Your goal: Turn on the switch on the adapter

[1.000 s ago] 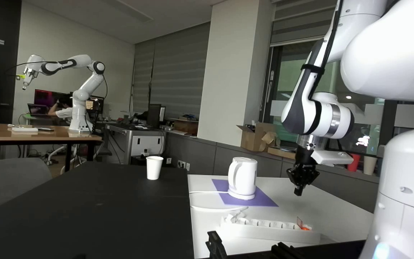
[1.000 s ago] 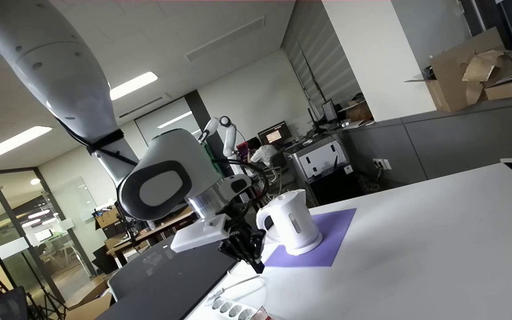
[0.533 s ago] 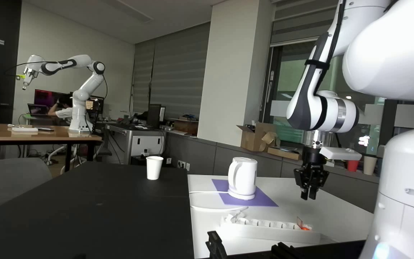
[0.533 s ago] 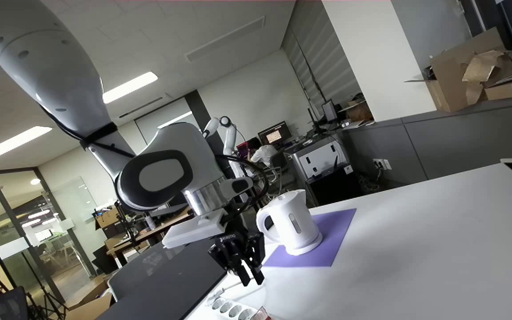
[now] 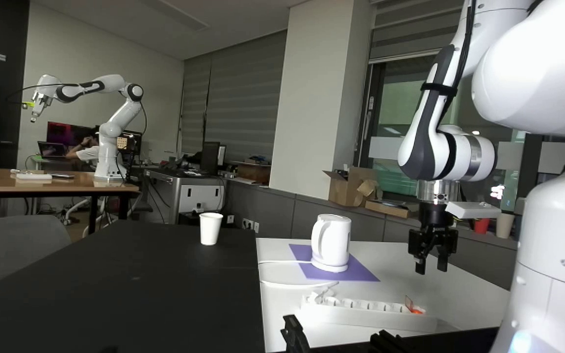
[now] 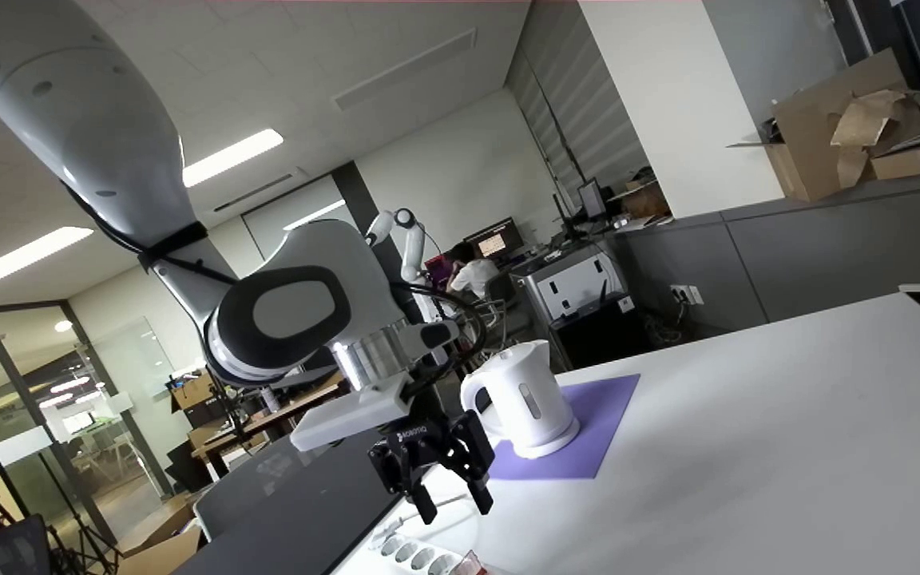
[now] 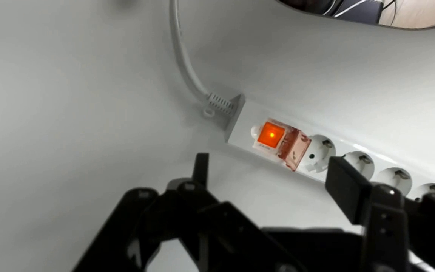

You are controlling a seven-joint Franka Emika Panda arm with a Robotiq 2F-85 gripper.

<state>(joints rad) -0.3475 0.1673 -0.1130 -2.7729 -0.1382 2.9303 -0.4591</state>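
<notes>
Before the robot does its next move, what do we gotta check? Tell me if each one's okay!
1. Switch on: ok, it seems. The switch glows orange in the wrist view.
2. Cover out of the way: ok. The see-through cover is flipped up, off the switch.
3. Gripper empty: ok. The gripper is open and holds nothing.
4. Gripper not bumping anything: ok. It hangs apart from the power strip and the kettle.
5. Plug pushed all the way in: cannot tell. The plug is at the end away from the switch, too small to judge.
</notes>
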